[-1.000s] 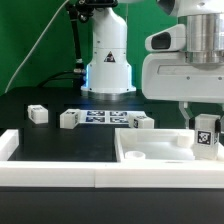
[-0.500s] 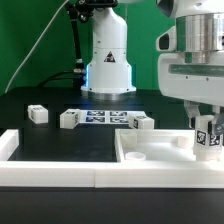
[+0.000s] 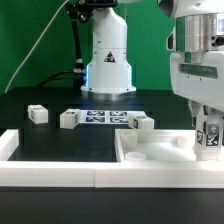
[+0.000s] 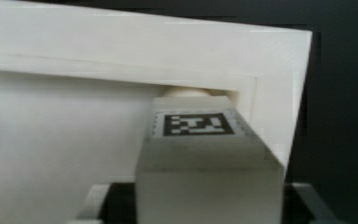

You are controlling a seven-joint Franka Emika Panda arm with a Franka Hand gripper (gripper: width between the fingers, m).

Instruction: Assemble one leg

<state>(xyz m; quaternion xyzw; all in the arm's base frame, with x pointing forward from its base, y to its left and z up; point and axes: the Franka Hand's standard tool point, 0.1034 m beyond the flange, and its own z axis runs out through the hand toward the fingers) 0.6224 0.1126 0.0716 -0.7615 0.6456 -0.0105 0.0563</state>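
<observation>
My gripper (image 3: 208, 128) is shut on a white leg (image 3: 210, 139) with a black-and-white tag. It holds the leg upright over the near right corner of the large white tray-like part (image 3: 150, 143), at or just above its surface. In the wrist view the leg (image 4: 202, 165) fills the middle between the fingers, and its end points at a round recess (image 4: 194, 93) in the corner of the tray-like part (image 4: 87, 70). Whether the leg touches the recess cannot be told.
Three more white legs lie on the black table: one at the exterior view's left (image 3: 37, 114), one next to it (image 3: 69, 119), and one near the middle (image 3: 140, 122). The marker board (image 3: 100, 117) lies between them. A white rail (image 3: 50, 170) runs along the front edge.
My gripper has stayed at about the same spot with the leg in it. The loose legs have not moved.
</observation>
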